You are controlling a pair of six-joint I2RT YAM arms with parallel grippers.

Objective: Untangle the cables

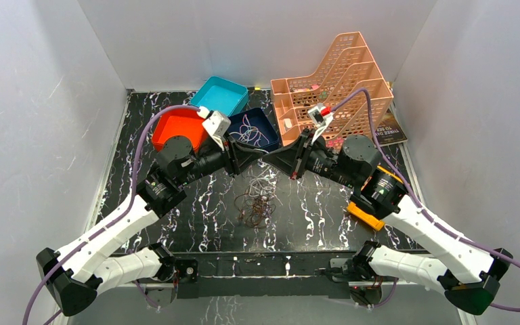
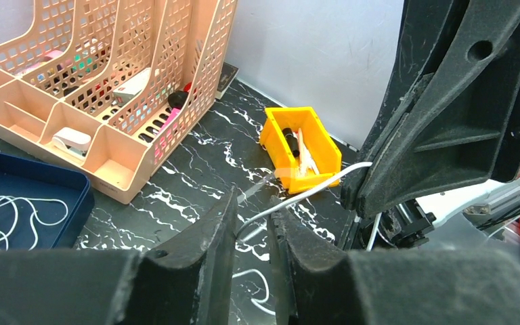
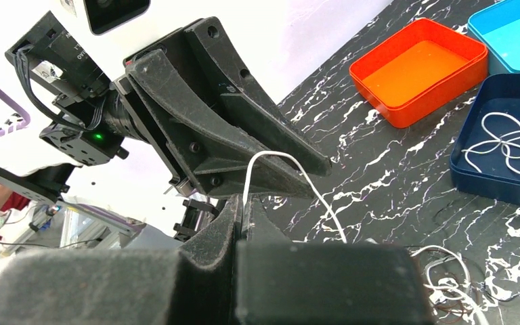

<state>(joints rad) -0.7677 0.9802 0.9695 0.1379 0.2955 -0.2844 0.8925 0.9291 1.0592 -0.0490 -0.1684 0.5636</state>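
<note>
A tangled bunch of brown, black and whitish cables (image 1: 257, 206) lies on the marbled table, and its edge shows in the right wrist view (image 3: 447, 277). Above it the two grippers meet tip to tip. My right gripper (image 1: 274, 158) (image 3: 242, 203) is shut on a white cable (image 3: 269, 154), which arcs out of its tips and drops toward the bunch. The same white cable (image 2: 311, 186) runs through the gap of my left gripper (image 1: 257, 157) (image 2: 254, 206). That gap is wider than the cable, so the left gripper is open. More white cables (image 1: 247, 132) lie in the dark blue tray (image 1: 267, 122).
An orange tray (image 1: 176, 125) and a teal tray (image 1: 220, 95) stand at the back left beside the dark blue tray (image 2: 40, 179). A peach desk organizer (image 1: 332, 88) fills the back right. A yellow bin (image 2: 301, 145) sits by the right arm.
</note>
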